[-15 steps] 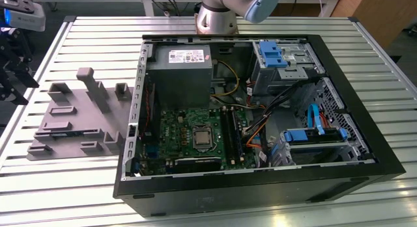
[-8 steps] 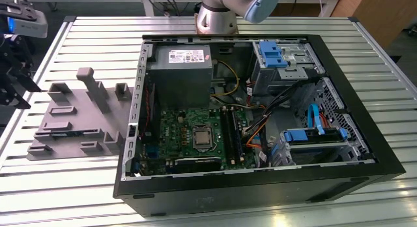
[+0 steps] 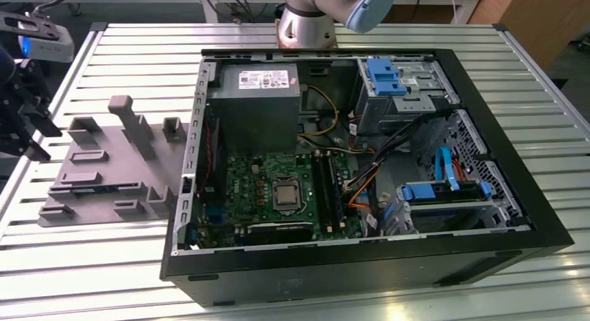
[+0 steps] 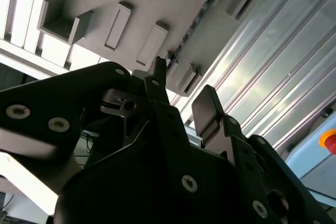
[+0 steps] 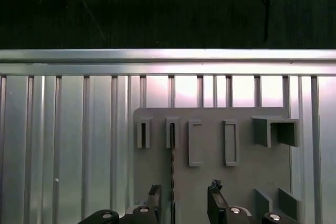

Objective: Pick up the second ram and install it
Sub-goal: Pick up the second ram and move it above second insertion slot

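Note:
The second ram stands on edge in a slot of the grey holder plate, seen as a thin dark strip. In the second wrist view the ram runs as a dark line across the plate. My gripper hovers above the plate, open. Its two black fingertips stand on either side of the strip's line without touching it, and the strip lies nearer one of them. In the exterior view my gripper hangs at the far left, over the holder plate's outer side.
An open computer case lies at the exterior view's centre and right, with the green motherboard, long black memory slots, cables and blue drive brackets. Tall grey blocks rise from the holder plate. The slatted metal table runs beneath everything.

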Tool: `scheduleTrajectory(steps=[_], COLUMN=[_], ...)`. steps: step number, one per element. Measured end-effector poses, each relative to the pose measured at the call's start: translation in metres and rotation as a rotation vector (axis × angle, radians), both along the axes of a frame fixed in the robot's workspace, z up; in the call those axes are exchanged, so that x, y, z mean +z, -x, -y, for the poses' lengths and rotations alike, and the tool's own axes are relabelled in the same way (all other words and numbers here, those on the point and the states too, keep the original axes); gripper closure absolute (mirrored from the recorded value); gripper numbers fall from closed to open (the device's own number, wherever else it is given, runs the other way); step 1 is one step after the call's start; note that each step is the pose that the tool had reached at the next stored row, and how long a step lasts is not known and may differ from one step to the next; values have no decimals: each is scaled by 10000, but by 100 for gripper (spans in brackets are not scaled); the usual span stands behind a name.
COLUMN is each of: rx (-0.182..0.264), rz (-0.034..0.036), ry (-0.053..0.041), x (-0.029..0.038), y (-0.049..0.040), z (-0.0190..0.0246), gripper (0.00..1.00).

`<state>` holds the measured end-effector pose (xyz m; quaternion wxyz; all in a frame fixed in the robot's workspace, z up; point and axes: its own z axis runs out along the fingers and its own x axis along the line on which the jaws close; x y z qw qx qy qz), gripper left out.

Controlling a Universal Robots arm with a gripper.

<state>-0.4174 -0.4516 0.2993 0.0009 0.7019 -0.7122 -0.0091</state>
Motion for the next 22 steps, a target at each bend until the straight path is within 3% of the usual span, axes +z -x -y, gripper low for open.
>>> scheduleTrajectory(steps=[14, 19, 22], rx=[-52, -50, -50], rz=[0, 1, 0], ry=[7, 6, 7], x=[-252, -261, -307], y=[2, 0, 0], z=[4, 5, 10], gripper=[53, 53, 53])
